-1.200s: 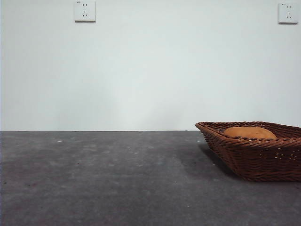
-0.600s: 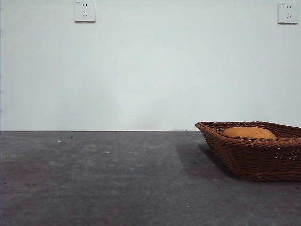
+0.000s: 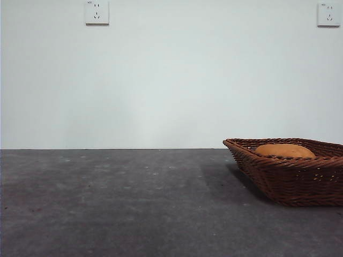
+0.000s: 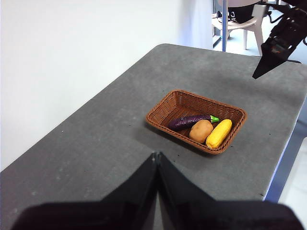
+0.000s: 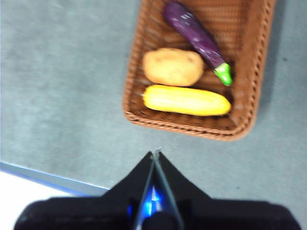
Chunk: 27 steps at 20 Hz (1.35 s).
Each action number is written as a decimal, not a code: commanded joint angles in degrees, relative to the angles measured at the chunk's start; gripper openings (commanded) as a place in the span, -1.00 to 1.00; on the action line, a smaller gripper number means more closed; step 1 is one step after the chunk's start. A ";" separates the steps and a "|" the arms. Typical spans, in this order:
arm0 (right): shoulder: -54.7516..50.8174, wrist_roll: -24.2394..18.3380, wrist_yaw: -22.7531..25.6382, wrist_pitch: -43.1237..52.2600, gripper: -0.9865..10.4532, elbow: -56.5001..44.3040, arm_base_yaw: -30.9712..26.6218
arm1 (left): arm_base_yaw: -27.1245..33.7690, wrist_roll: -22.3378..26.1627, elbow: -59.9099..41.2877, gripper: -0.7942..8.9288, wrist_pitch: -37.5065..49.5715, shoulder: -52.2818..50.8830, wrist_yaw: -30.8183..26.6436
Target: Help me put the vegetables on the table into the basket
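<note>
The brown wicker basket point(image 3: 292, 179) point(image 4: 197, 120) point(image 5: 249, 72) stands on the grey table point(image 3: 118, 203) at the right. Inside it lie the orange-brown potato point(image 3: 284, 151) point(image 4: 201, 131) point(image 5: 173, 66), the yellow corn cob point(image 4: 218, 133) point(image 5: 187, 100) and the purple eggplant point(image 4: 189, 121) point(image 5: 195, 37) with its green tip. My left gripper point(image 4: 157, 154) is shut and held high, well back from the basket. High above the table near the basket's corn side, my right gripper point(image 5: 156, 152) is shut too, holding nothing. The right arm point(image 4: 280, 40) shows dark in the left wrist view.
Two wall sockets point(image 3: 97, 12) sit on the white wall behind. The table's edge point(image 5: 43, 175) runs close below my right gripper. A chair point(image 4: 240, 19) stands beyond the table's far end.
</note>
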 commanded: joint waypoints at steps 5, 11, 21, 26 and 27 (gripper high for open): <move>5.55 -0.26 5.22 -1.16 -0.83 -0.15 0.04 | 0.17 -0.63 0.07 -0.84 0.07 0.22 0.02; 8.61 -0.26 7.61 7.65 -0.83 -0.15 0.02 | 0.13 -5.38 0.07 -0.84 1.11 0.72 -0.02; 9.25 -0.26 7.63 32.04 -0.83 -0.15 0.00 | 25.53 9.88 -17.16 -0.84 25.73 -11.67 9.64; 9.25 -0.26 7.63 34.40 -0.83 -0.15 0.00 | 34.36 6.62 -50.31 -0.84 53.88 -26.10 10.80; 9.25 -0.26 7.63 34.40 -0.83 -0.15 0.00 | 36.41 5.25 -57.81 -0.84 58.73 -29.24 11.96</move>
